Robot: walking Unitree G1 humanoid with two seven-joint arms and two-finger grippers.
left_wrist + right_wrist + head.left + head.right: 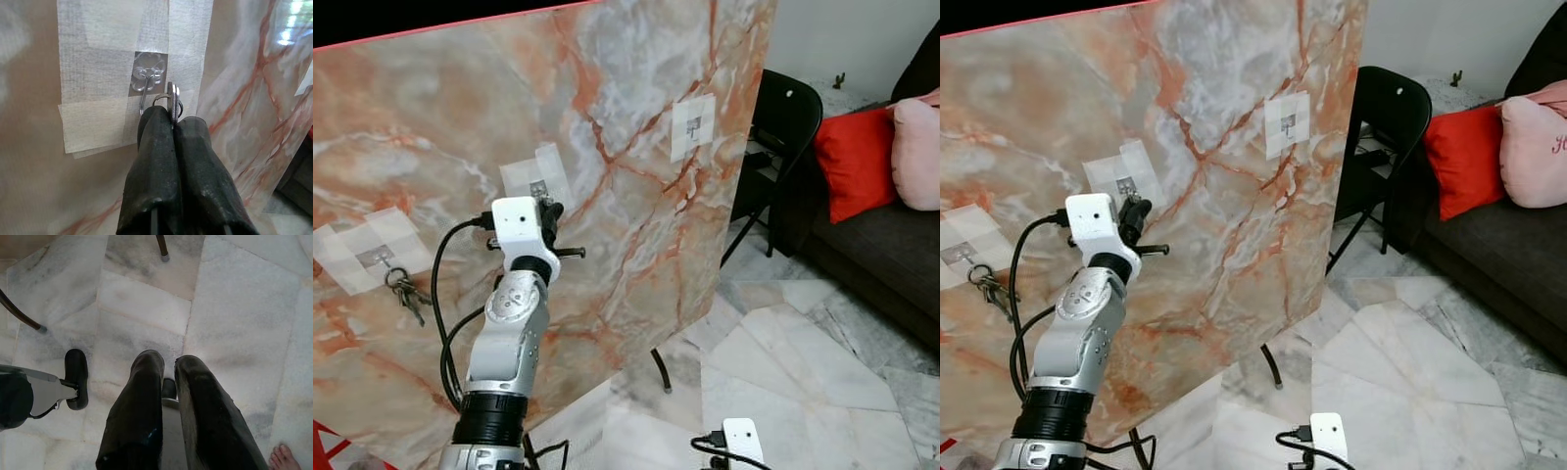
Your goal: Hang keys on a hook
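Keys at the hook, not yet hung.
Left hand (172,128) is pinching the keys (172,100) tight, ring touching or just beside the hook (145,93) taped to the marble board (636,88); looping on and letting go remain. Left arm is reaching up, wrist level. Right hand (168,367) is hanging idle, fingers narrowly apart.

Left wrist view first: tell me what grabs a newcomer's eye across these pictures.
The left gripper, shut on a key ring, holds it right beside the taped middle hook on the tilted marble board. Another key bunch already hangs from the leftmost hook. The right gripper points down at the floor.
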